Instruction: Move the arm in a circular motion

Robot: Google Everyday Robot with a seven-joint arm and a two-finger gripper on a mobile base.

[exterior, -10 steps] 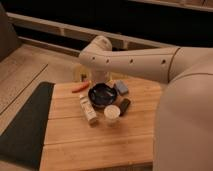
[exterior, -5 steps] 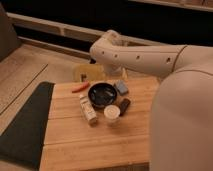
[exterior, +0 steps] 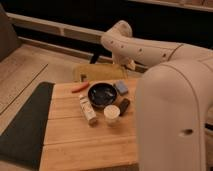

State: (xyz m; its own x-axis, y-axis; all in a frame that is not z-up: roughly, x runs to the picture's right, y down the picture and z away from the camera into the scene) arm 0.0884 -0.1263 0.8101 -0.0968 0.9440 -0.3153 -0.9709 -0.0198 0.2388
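The arm (exterior: pixel 150 52) is cream-white with thick rounded segments and small dark screw holes. Its big near segment (exterior: pixel 175 115) fills the right side of the camera view. A tube runs from it leftward to a bulbous joint (exterior: pixel 119 34) above the far edge of the wooden table (exterior: pixel 75 145). A pale piece (exterior: pixel 129 63) pokes out under the tube, and I cannot tell what it is.
On the table stand a dark bowl (exterior: pixel 102 94), a white cup (exterior: pixel 112 114), a small lying bottle (exterior: pixel 88 109), a blue sponge (exterior: pixel 121 88), a dark object (exterior: pixel 124 106) and an orange item (exterior: pixel 80 87). A yellowish board (exterior: pixel 97 72) lies behind; a dark mat (exterior: pixel 25 120) lies at the left.
The arm's joint has swung to the right and upward, from over the table's far middle part to above its far right. The table objects have not moved.
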